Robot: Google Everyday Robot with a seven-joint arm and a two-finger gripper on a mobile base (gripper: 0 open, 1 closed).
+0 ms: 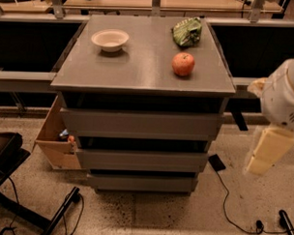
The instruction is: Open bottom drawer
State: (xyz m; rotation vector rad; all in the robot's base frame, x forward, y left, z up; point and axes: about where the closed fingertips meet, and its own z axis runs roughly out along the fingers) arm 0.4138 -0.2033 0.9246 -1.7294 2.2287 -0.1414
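The grey cabinet (144, 71) stands in the middle with three handle-less drawer fronts. The bottom drawer (142, 182) is the lowest and narrowest front, just above the floor, and looks pushed in. The middle drawer (141, 160) and the top drawer (141, 123) sit above it. My gripper (266, 151) shows as a pale yellow piece under the white arm (285, 93) at the right edge. It hangs in the air to the right of the cabinet, higher than the cabinet top, apart from every drawer.
On the cabinet top lie a white bowl (110, 40), a red apple (182, 64) and a green bag (187, 32). A cardboard box (55, 138) stands at the cabinet's left. A black chair base (19, 182) is at the lower left. Cables (231, 209) lie on the floor at the right.
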